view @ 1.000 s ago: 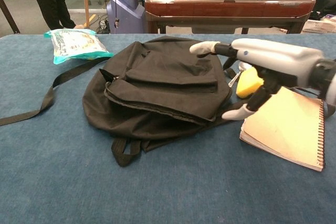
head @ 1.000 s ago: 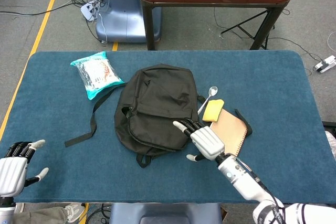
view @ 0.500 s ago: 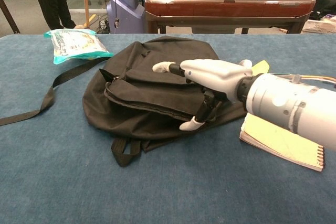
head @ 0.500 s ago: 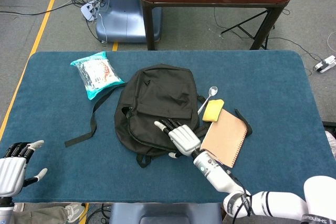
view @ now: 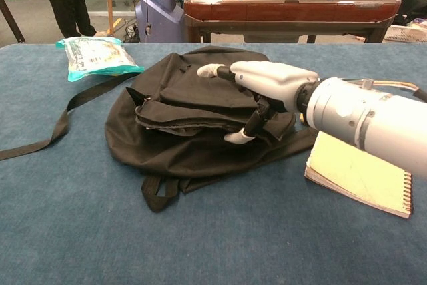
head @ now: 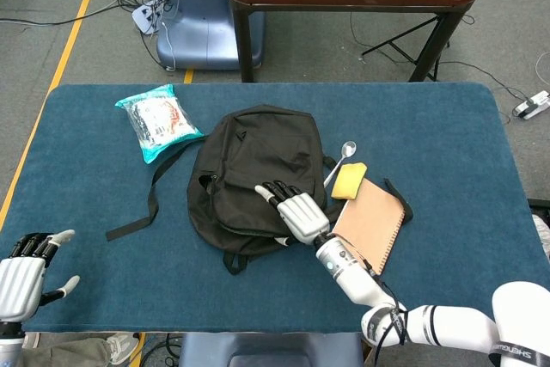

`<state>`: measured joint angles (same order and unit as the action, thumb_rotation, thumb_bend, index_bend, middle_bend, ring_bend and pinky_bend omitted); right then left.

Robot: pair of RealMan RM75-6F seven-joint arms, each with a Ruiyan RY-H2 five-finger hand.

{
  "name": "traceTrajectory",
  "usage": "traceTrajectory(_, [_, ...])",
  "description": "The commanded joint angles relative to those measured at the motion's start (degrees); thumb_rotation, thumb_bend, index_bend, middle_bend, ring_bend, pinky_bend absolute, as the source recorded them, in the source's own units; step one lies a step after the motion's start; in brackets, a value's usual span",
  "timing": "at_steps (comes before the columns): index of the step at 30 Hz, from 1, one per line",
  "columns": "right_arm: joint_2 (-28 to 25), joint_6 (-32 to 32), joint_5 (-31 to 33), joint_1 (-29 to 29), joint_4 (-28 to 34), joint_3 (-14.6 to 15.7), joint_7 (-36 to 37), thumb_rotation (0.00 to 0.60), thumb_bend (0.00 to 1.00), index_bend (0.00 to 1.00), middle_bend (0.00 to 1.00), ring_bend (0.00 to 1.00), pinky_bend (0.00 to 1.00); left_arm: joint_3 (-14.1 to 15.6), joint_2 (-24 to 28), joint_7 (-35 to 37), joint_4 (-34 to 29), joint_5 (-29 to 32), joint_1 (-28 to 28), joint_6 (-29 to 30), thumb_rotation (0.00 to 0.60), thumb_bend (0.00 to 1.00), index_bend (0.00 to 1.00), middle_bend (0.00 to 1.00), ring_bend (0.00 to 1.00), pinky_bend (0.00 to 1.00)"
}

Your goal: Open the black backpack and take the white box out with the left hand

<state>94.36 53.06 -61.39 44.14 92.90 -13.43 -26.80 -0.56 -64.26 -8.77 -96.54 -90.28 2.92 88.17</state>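
Note:
The black backpack (head: 253, 165) (view: 187, 108) lies flat in the middle of the blue table. My right hand (head: 298, 212) (view: 263, 88) rests on its front flap, fingers stretched over the top and thumb tucked under the flap's edge. The hand is still wide open there and the edge is lifted off the lower panel. My left hand (head: 21, 277) hovers open at the table's near left corner, far from the bag; it shows only in the head view. No white box is visible; the bag's inside is hidden.
A teal snack packet (head: 157, 122) (view: 97, 55) lies left of the bag, whose strap (head: 150, 199) (view: 60, 125) trails toward it. A spoon (head: 344, 156), a yellow sponge (head: 349, 180) and a tan spiral notebook (head: 371, 225) (view: 360, 175) sit close on the right.
My right hand slid from the notebook side onto the backpack, hooked its thumb under the flap, and drew the flap's edge up and back. The left hand stayed put.

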Motion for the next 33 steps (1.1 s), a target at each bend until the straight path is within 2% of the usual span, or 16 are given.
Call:
traceTrajectory(1, [-1.9,0.4,0.2,-0.2,1.4,-0.2,1.0,0.600,0.22,0.00,0.06,0.02,0.16,0.0,-0.1,-0.2,-0.1,0.0,0.1,-0.2,0.600,0.18,0.28,0.33,0.22,0.16])
traceTrajectory(10, [-3.8,0.4,2.5,0.9,2.1,-2.2,4.0,0.600,0.36,0.03,0.11,0.02,0.16,-0.2,-0.4,-1.1,-0.5,0.0,0.7,-0.9,0.600,0.18,0.28,0.33,0.22,0.16])
traceTrajectory(12, [-3.4,-0.5,3.7,1.6,1.8,-2.4,4.3,0.600,0.38,0.11,0.14,0.02,0.16,-0.3,-0.5,-1.2,-0.5,0.2,0.8,-1.1,0.600,0.18,0.28,0.33,0.22,0.16])
traceTrajectory(14, [-2.9,-1.0,4.6,2.3,1.4,-2.5,4.3,0.600,0.40,0.26,0.18,0.06,0.16,-0.4,-0.5,-1.2,-0.4,0.3,0.9,-1.1,0.600,0.18,0.28,0.33,0.22,0.16])
traceTrajectory(18, [-1.9,-2.4,6.8,4.0,0.6,-2.4,3.9,0.600,0.45,0.48,0.26,0.11,0.16,-0.6,-0.1,-1.3,-0.3,0.5,1.5,-1.8,0.600,0.18,0.28,0.33,0.22,0.16])
traceTrajectory(23, [-0.6,-1.8,8.7,5.6,-0.6,-2.6,2.7,0.600,0.50,0.64,0.32,0.15,0.16,-1.2,0.9,-0.8,-1.0,0.2,2.8,-2.9,0.600,0.18,0.28,0.33,0.22,0.16])
traceTrajectory(33, [-0.6,0.6,12.6,7.2,-3.2,-5.9,4.0,0.600,0.50,0.68,0.34,0.17,0.16,-4.1,1.7,2.7,-1.2,-1.8,8.1,-6.1,0.600,0.18,0.28,0.33,0.22,0.16])
